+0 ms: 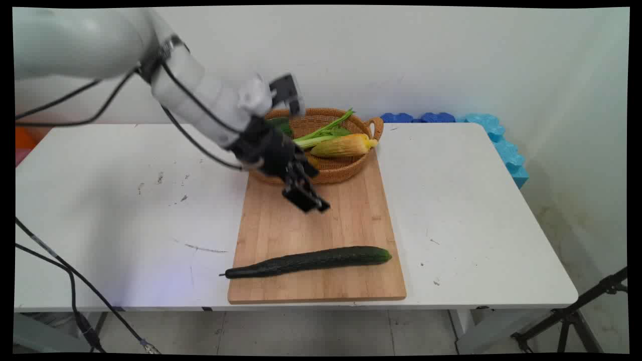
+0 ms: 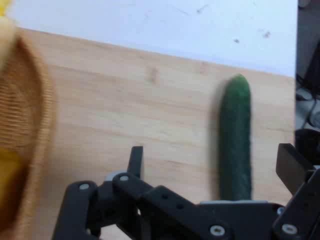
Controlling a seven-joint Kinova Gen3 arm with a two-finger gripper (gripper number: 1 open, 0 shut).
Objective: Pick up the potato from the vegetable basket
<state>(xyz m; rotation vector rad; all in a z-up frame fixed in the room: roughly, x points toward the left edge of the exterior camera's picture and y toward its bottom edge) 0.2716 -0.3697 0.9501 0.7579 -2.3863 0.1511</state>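
Nearest the camera, one long dark green cucumber lies flat across the front part of one rectangular light wooden cutting board, its long axis running almost left to right, the thin stem end poking past the board's left edge and the blunt end to the right. The board rests on a white table. Further back, above the middle of the board, hangs the single black two-finger gripper, tilted downward and holding nothing; its fingers stand wide apart, as the hand view shows, with one finger on the left and the other at the right edge. The cucumber lies toward the near side of the gripper, well apart from it, with bare board between. Just behind the gripper, one round woven wicker basket with a handle sits on the board's far end, holding one yellow corn cob and some green leafy stalks.
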